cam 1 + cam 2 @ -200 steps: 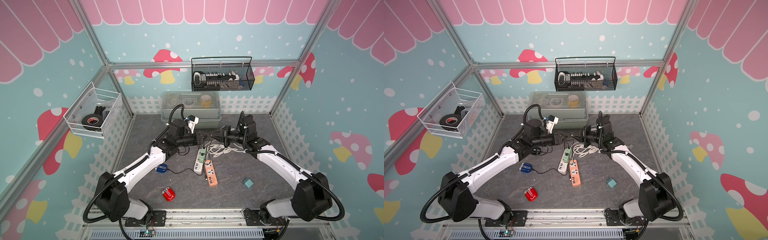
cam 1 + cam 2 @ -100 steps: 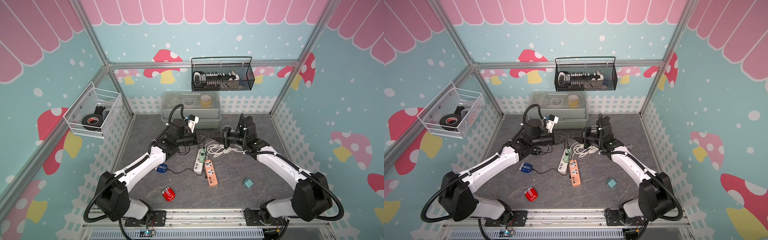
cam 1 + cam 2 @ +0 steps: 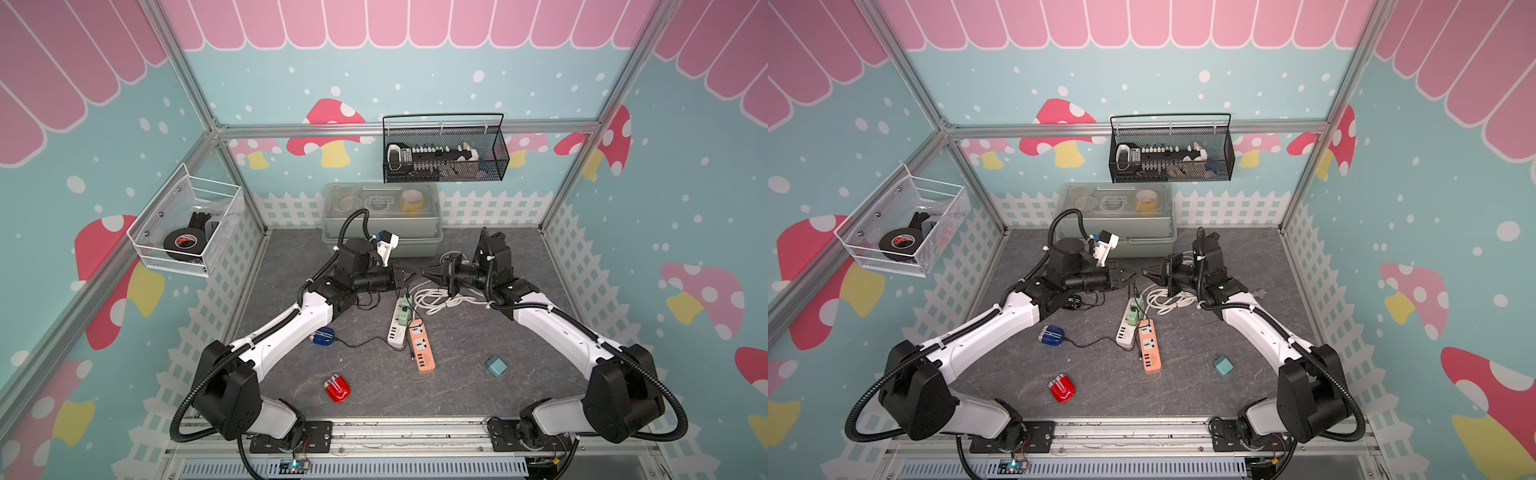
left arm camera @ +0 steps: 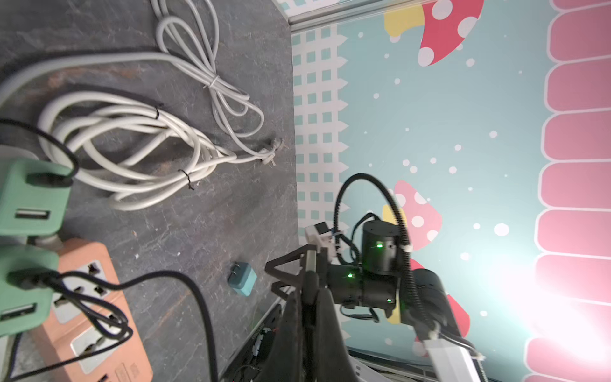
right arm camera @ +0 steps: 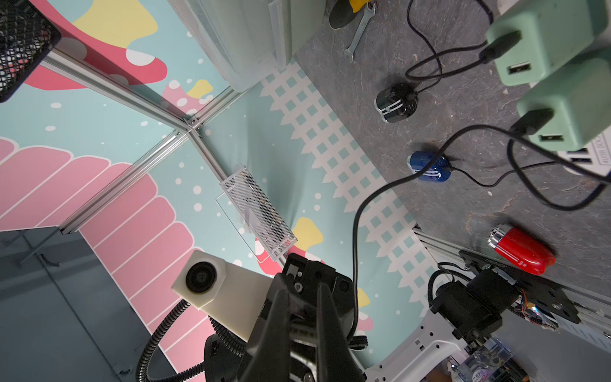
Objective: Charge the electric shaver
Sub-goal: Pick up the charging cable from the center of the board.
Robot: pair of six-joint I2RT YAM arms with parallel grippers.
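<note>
Two white robot arms reach in from the near edge of a dark grey counter [image 3: 457, 374], each elbow low and each wrist bent so its black end effector lies level in the air. The left end effector [image 3: 409, 274] and right end effector [image 3: 426, 274] point straight at each other, tips nearly meeting with a small gap between. In its wrist view the left one's fingers [image 4: 294, 317] sit close together with a thin seam; a black cable [image 5: 355, 231] from a green charger [image 3: 403, 316] climbs beside it, and whether it is pinched cannot be told. The right one's fingers are nearly shut, with a narrow gap between them. Directly below the two tips lie a white power strip [image 3: 395, 334] carrying the green chargers, an orange power strip [image 3: 423, 351] touching it, and a coiled white cord [image 3: 436, 297] under the right wrist. A black shaver [image 5: 395, 102] sits on the counter under the left wrist, wired. A blue shaver [image 3: 322, 336] lies beside the left forearm, back toward that arm's base, with a thin black cable running toward the strips. A red shaver [image 3: 337, 388] lies alone, well apart from both end effectors, near the counter's front edge. A teal plug [image 3: 496, 366] rests beside the right forearm.
</note>
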